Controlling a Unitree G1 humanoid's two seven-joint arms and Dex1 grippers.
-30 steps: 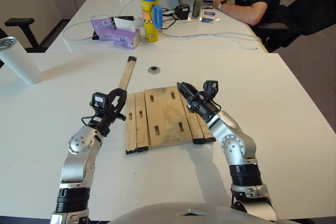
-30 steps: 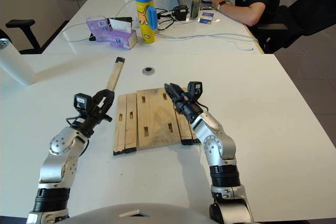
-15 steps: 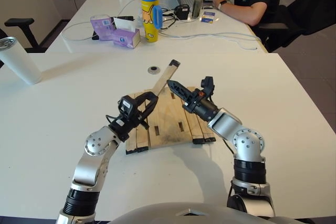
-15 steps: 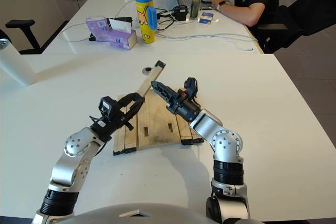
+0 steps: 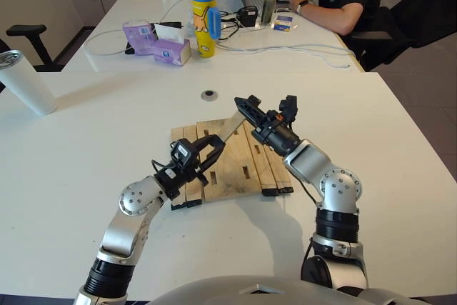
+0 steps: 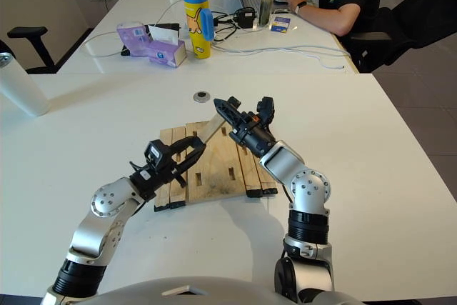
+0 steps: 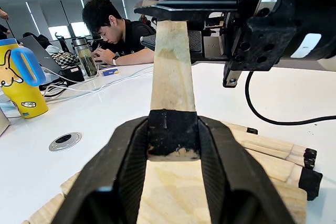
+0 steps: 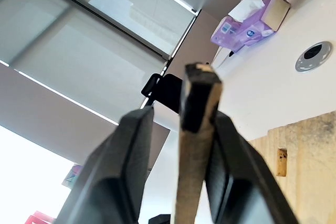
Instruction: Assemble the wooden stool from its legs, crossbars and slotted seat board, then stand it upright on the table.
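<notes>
Assembly looks barely begun: left gripper (image 5: 213, 149) clamps one leg (image 5: 230, 126), right gripper (image 5: 246, 107) fingers loosely straddle its tip, seat board (image 5: 228, 174) beneath them.

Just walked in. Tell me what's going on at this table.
The robot is assembling a wooden stool. Its left gripper is shut on the black-capped lower end of a wooden bar, held tilted over the slotted seat board lying flat on the table. The right gripper is open, straddling the bar's upper end. Nothing stands upright yet.
</notes>
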